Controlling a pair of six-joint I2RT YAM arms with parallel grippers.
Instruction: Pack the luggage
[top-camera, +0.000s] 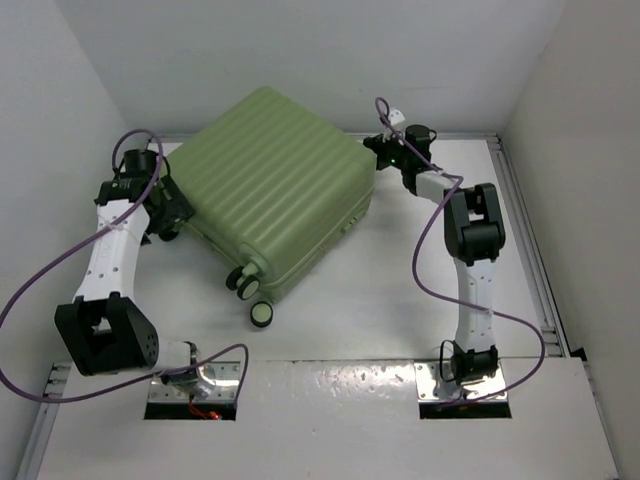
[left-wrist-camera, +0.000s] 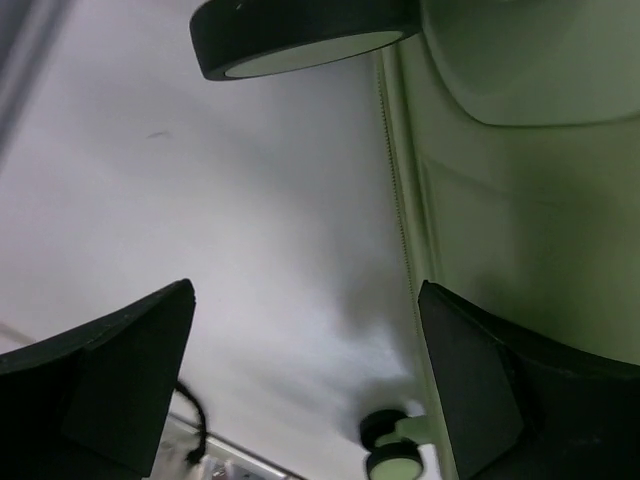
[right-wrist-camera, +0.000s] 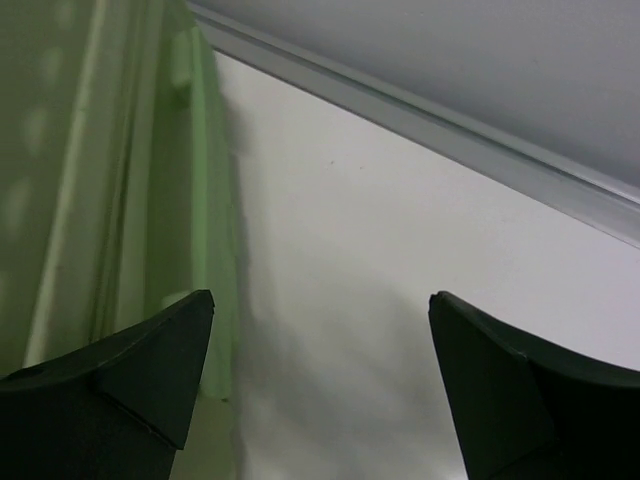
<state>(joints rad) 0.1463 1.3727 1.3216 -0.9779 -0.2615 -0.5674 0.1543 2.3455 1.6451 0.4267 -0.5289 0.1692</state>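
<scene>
The luggage (top-camera: 275, 185), a large pale-green ribbed hard-shell suitcase, lies closed and flat at the middle back of the table, its wheels (top-camera: 262, 314) toward the front. My left gripper (top-camera: 180, 213) is open and empty at its left side; in the left wrist view its side wall (left-wrist-camera: 520, 200) and zipper seam run down the right, with a wheel (left-wrist-camera: 300, 35) at the top and another wheel (left-wrist-camera: 392, 450) below. My right gripper (top-camera: 378, 150) is open and empty at its far right corner; the shell (right-wrist-camera: 90, 170) fills the left of the right wrist view.
White enclosure walls stand on the left, back and right. A metal rail (top-camera: 525, 230) runs along the table's right edge, and a rail (right-wrist-camera: 420, 110) shows along the back. Purple cables (top-camera: 60, 260) loop off both arms.
</scene>
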